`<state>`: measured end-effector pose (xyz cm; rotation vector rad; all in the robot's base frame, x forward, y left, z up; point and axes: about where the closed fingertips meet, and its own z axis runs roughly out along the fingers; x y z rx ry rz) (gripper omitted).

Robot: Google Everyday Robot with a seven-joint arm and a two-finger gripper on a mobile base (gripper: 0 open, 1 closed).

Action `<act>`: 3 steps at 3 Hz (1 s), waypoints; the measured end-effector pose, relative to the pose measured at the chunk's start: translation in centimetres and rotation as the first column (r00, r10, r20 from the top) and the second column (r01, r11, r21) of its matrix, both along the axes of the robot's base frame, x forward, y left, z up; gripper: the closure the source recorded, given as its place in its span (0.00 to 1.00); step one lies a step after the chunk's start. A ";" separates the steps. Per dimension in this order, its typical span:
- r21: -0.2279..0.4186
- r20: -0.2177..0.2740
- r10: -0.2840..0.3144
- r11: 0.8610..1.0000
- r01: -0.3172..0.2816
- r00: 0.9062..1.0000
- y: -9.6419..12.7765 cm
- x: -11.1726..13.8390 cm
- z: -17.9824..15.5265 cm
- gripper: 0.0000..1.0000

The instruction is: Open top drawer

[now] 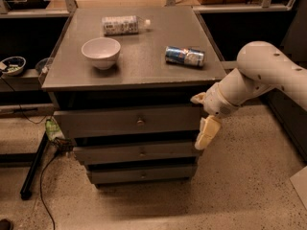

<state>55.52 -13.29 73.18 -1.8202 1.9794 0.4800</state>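
Note:
The top drawer [110,122] is the widest grey front of three under the grey cabinet top. It is shut, with a small round metal knob [140,122] at its centre. My gripper [206,132] hangs from the white arm at the right edge of the drawer fronts, its cream fingers pointing down in front of the gap between the top and middle drawers. It is well to the right of the knob and holds nothing that I can see.
On the cabinet top [144,71] stand a white bowl [100,52], a lying plastic bottle [122,25] and a lying blue can [185,56]. Two narrower drawers [115,153] sit below. A dark shelf with a bowl [12,65] stands left; cables lie on the floor.

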 end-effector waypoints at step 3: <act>-0.011 0.017 -0.023 1.000 0.023 1.000 1.4 3.6 -1.4 0.00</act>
